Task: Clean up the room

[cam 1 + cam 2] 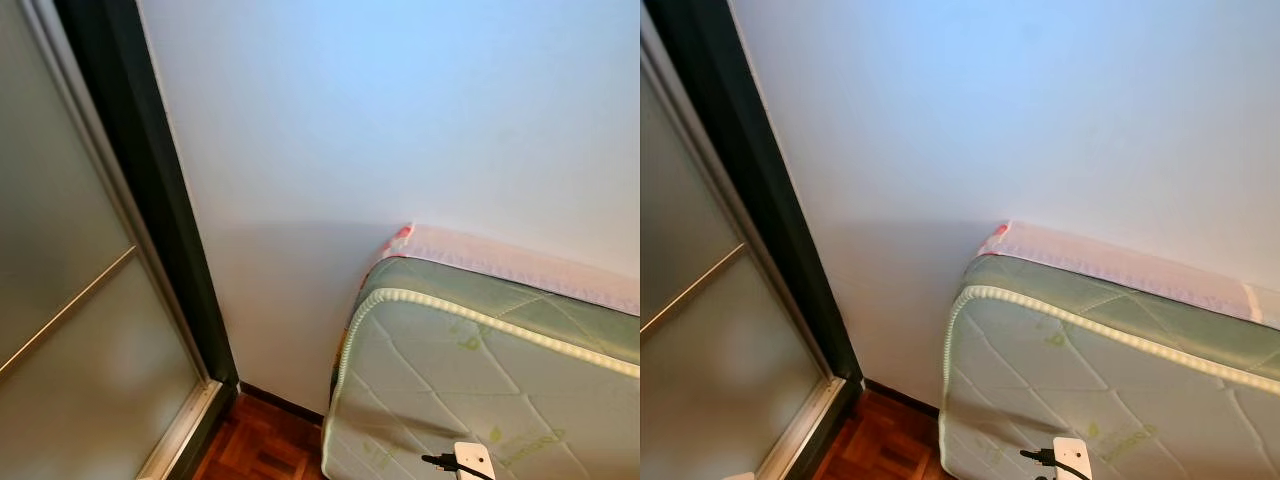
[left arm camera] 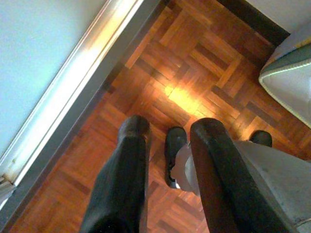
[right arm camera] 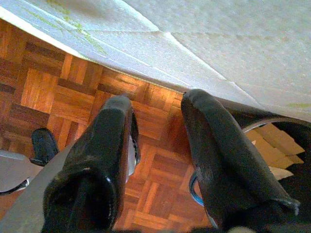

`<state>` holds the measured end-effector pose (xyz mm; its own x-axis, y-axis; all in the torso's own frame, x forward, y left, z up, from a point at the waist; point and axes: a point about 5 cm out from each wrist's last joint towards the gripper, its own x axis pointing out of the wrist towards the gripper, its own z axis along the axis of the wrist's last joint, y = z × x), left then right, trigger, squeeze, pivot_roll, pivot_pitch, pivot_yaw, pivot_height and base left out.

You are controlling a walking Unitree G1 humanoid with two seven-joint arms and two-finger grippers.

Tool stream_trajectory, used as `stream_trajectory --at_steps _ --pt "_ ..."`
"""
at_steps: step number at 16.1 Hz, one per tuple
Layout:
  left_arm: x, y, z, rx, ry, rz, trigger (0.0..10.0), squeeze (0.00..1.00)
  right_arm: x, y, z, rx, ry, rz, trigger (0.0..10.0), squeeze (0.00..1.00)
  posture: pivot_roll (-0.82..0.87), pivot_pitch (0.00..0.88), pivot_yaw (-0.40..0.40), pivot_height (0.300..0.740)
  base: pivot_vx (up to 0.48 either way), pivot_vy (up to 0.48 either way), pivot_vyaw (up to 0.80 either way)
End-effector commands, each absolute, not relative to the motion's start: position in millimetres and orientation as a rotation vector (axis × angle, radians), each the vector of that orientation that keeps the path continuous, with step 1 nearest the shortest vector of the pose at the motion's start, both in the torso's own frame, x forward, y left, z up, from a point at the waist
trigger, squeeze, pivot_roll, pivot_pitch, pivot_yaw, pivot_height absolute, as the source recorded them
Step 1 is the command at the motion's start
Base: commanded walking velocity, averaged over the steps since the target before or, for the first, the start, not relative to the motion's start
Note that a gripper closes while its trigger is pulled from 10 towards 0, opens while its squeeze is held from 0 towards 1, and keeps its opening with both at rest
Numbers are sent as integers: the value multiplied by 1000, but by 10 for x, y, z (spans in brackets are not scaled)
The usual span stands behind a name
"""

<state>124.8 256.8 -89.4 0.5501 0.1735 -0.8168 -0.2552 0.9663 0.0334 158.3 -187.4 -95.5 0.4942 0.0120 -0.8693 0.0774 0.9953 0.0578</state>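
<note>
A green quilted mattress (image 1: 480, 370) with white piping leans against the white wall (image 1: 400, 120), a pink cover (image 1: 500, 258) along its top edge. A small white device with a black cable (image 1: 472, 460) is fixed to me, in front of the mattress, at the lower edge of the eye view. My left gripper (image 2: 170, 124) hangs open over the parquet floor (image 2: 194, 63), near the sliding door's metal track (image 2: 82, 63). My right gripper (image 3: 158, 97) also hangs open, above the parquet beside the mattress edge (image 3: 218, 39). Neither holds anything.
A frosted glass sliding door (image 1: 70, 330) in a dark frame (image 1: 150, 180) stands at the left. A strip of parquet (image 1: 255, 445) lies between door and mattress. My own dark feet (image 2: 174, 145) stand on the floor. Pieces of cardboard (image 3: 277, 141) show inside a dark round bin.
</note>
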Motion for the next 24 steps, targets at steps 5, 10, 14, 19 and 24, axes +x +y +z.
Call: stream_trajectory --at_steps 5,10,14,19,24 --pt "1799 2159 -785 -33 861 173 10000 0 1692 -1901 -900 215 994 -68 10000 0 92 30 -74 740 0 0 -712" --pt "1786 2175 -790 -29 869 178 10000 0 1688 -1910 -900 212 998 -60 10000 0 90 43 -70 740 0 0 -715" --pt "1820 2165 -774 -33 855 183 10000 0 1699 -1910 -896 193 1007 -43 10000 0 94 66 -79 740 0 0 -716" --pt "1799 2142 -789 -40 859 186 10000 0 1719 -1919 -887 185 1003 -38 10000 0 88 84 -84 740 0 0 -712" --pt "1803 2115 -793 -44 860 181 10000 0 1710 -1933 -889 173 1009 -37 10000 0 89 66 -84 740 0 0 -712"
